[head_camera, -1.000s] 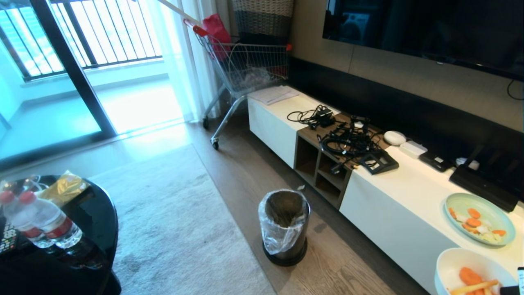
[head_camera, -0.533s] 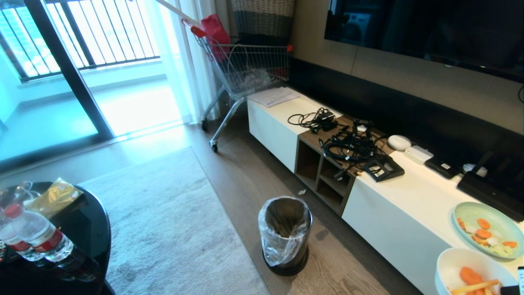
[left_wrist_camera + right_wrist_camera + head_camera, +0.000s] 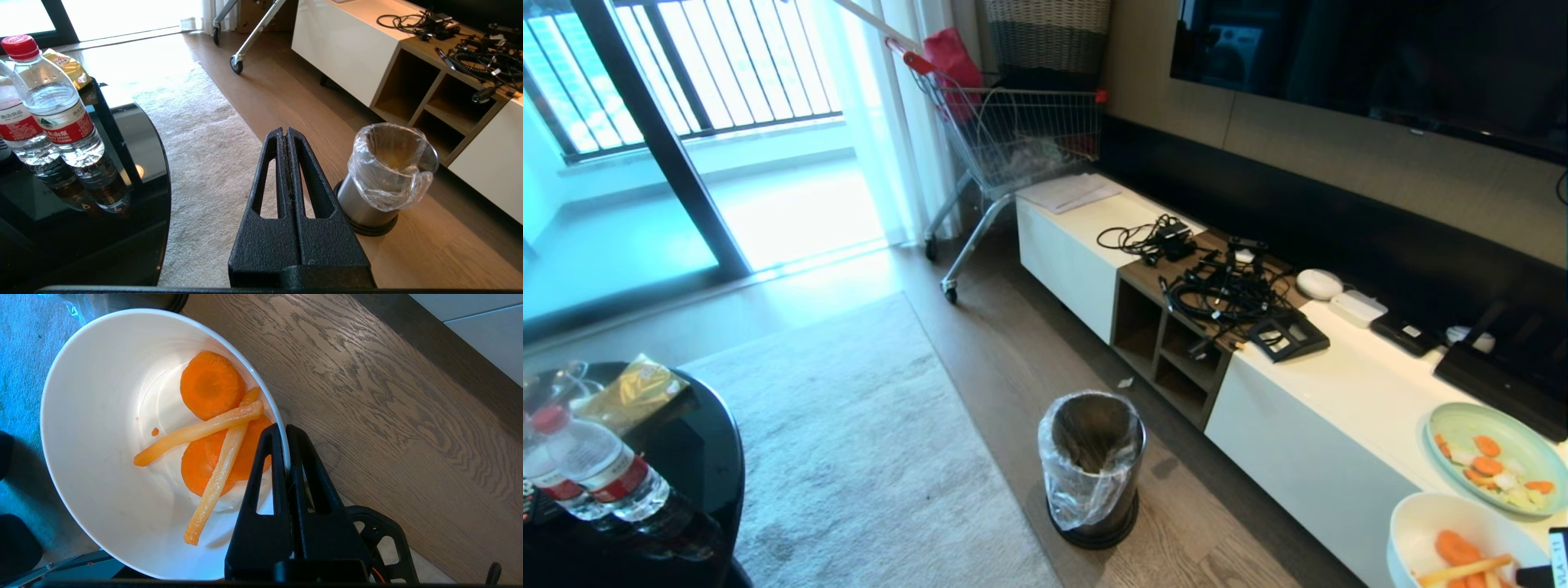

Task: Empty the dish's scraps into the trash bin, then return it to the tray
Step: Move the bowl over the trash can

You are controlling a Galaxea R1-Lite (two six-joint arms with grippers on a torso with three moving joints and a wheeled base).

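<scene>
Right gripper (image 3: 286, 430) pinching the rim of the white bowl (image 3: 102, 416), which is hanging above the wood floor.

In the right wrist view the jaws are clamping the bowl's rim, with orange carrot slices (image 3: 210, 386) and pale strips (image 3: 196, 433) lying inside. In the head view the bowl (image 3: 1421, 523) is sitting at the lower right corner, and the trash bin (image 3: 1092, 465), lined with a clear bag, is standing on the floor at lower centre, apart from the bowl. The left gripper (image 3: 285, 132) is hanging idle with its jaws pressed together, the bin (image 3: 388, 175) just beyond it. A green plate (image 3: 1499, 457) of what looks like more carrot is resting on the white cabinet (image 3: 1323, 392). Water bottles (image 3: 596, 474) are standing at lower left.
</scene>
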